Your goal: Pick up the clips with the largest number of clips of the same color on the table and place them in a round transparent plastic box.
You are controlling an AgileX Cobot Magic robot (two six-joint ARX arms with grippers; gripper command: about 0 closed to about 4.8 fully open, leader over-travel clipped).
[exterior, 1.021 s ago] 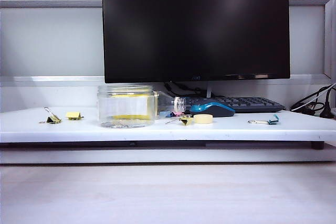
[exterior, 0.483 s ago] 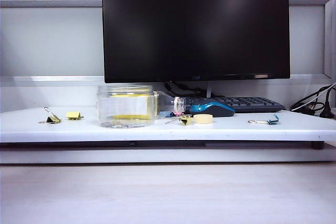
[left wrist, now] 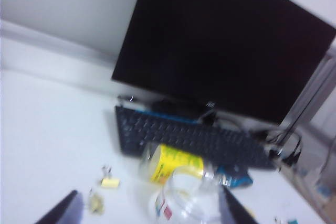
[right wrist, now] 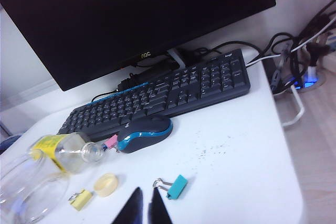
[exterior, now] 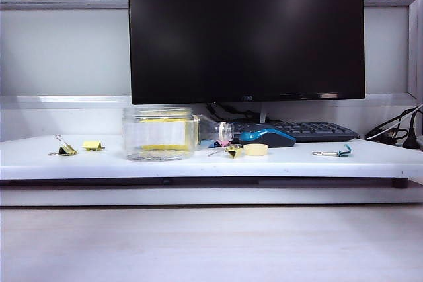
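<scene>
While aloft, left tool (left wrist: 146,211), right tool (right wrist: 145,209)

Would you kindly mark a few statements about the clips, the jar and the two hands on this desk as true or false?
1. Three yellow clips lie on the table outside the round clear jar. True.
2. The teal clip sits inside the jar. False: it lies on the table near the right hand.
3. The left hand stands wide open. True.
4. The right hand grips a yellow clip. False: its fingers are nearly together, holding nothing.
5. The bottle stands upright. False: it lies on its side.
</scene>
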